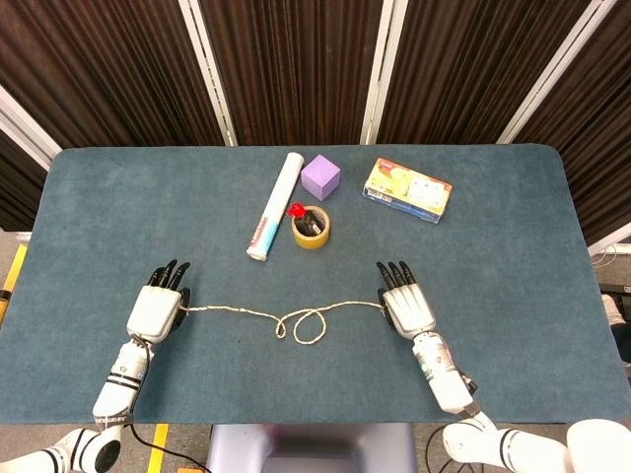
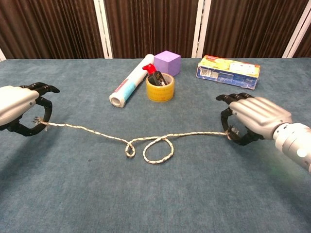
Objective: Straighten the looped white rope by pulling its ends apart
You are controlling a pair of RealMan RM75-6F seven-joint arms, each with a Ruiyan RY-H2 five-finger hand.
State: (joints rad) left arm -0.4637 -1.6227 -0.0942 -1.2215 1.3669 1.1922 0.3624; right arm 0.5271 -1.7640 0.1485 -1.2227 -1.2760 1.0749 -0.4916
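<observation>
Each hand, left hand [image 2: 19, 108] and right hand [image 2: 252, 119], pinches one end of the white rope [image 2: 146, 145], which runs left-right between them, loop near the middle.

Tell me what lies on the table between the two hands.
Only the white rope, looped near its middle, runs from the left hand to the right hand; the chest view shows it.

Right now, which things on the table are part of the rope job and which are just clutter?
Job:
- white rope, loop in its middle
- left hand, pinching one end
- right hand, pinching the other end

Clutter:
- white tube
- yellow tape roll
- purple cube
- yellow box
</observation>
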